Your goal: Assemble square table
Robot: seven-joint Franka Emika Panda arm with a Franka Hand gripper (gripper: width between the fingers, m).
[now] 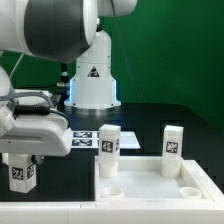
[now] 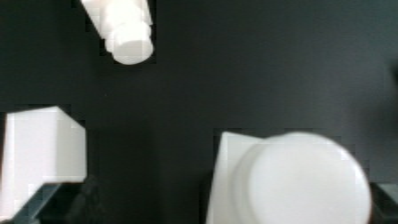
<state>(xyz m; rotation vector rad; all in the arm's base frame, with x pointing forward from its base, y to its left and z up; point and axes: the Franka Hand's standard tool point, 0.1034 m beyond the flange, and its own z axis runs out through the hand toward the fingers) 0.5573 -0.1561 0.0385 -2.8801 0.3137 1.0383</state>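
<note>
Square table slab [image 1: 150,176] lies at the exterior view's lower right on the black bench [image 1: 140,115], white, raised rim, its two near corner sockets [image 1: 110,188] bare, with one tagged leg [image 1: 108,143] and another leg [image 1: 172,140] upright at its far edge, behind it or seated I cannot tell. At the exterior view's left a third leg [image 1: 22,174] stands right beneath the fingers [image 2: 43,204], spread wide and clamped on nothing, so I'd call this the reach for a leg: next they must settle squarely around it, close, and carry it upright to a socket
</note>
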